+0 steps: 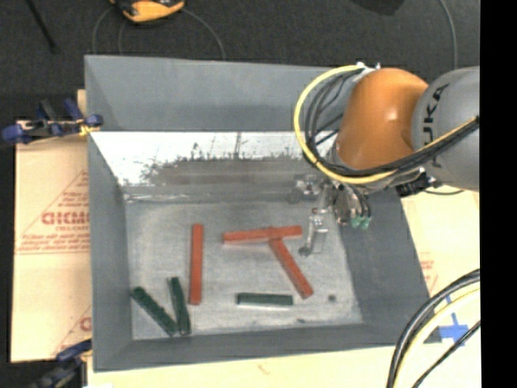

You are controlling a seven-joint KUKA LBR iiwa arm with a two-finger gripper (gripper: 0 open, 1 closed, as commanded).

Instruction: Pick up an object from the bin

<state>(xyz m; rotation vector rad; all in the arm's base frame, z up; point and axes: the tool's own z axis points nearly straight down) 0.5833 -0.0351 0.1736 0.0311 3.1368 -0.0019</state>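
My gripper (313,237) hangs at the right end of a flat red-orange bar (260,235) mid-floor in the grey metal bin (105,241). The bar's long axis runs leftward from the gripper, across the view. A second red-orange bar (291,268) slants off toward the near right, and I can't tell whether the gripper is spread or closed.

Six small flat sticks are lying on the floor of the grey metal bin (109,241), three in each of two colours. Three are orange-red: an upright orange-red stick (195,263) left of the middle, a level orange-red stick (260,235) at the middle and a slanting orange-red stick (291,269) by its right end. Three are dark green: a left dark green stick (152,309) and a second dark green stick (178,304) lying close together in the near left corner, and a level dark green stick (264,299) lying apart from them.
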